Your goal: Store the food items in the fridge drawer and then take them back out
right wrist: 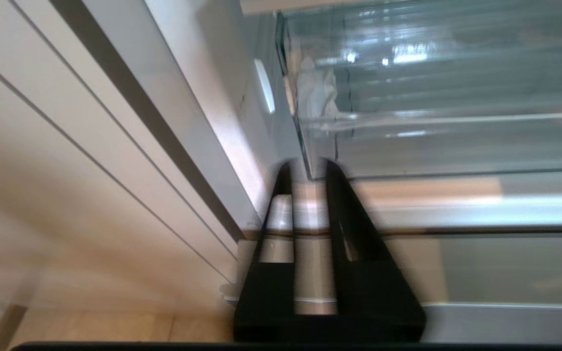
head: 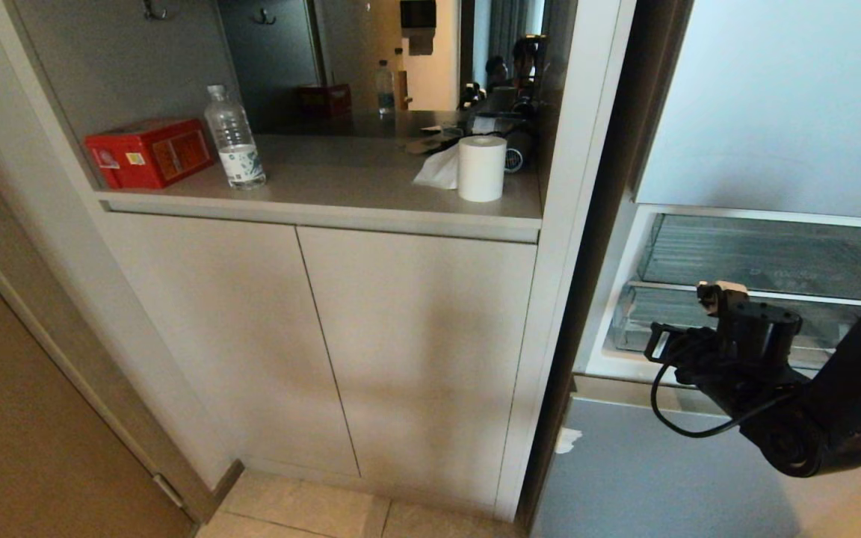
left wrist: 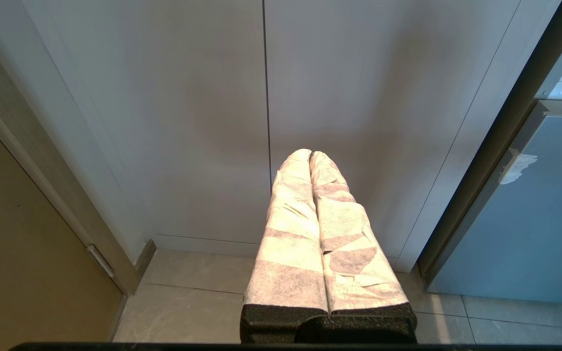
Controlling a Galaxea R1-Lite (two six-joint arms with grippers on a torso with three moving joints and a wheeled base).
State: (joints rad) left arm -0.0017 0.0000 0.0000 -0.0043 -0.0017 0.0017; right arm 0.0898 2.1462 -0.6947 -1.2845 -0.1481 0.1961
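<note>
Right tool [right wrist: 305, 168]: sitting just in front of the fridge drawer [right wrist: 437, 87], near the drawer's left front corner; its two black fingers [right wrist: 342, 204] are standing a narrow gap apart with nothing between them. In the head view the right arm [head: 797, 388] is reaching in from the lower right toward the open fridge.

Fridge drawer [head: 759, 258]: clear plastic, ribbed, lying in the open compartment between the pale upper door panel [head: 774, 97] and the blue-grey lower panel [head: 640, 471]. Whether the food items are lying inside, I cannot tell; only a pale crumpled shape is showing near its left wall in the right wrist view.

Left tool [left wrist: 311, 155]: hanging before the pale cupboard doors [left wrist: 261, 122] above the tiled floor [left wrist: 188, 307], its wrapped fingers [left wrist: 293, 234] pressing together, holding nothing.

Bench [head: 356, 187] in the niche left of the fridge: carrying a red box [head: 148, 152], a water bottle [head: 235, 138], a white paper roll [head: 481, 168].
</note>
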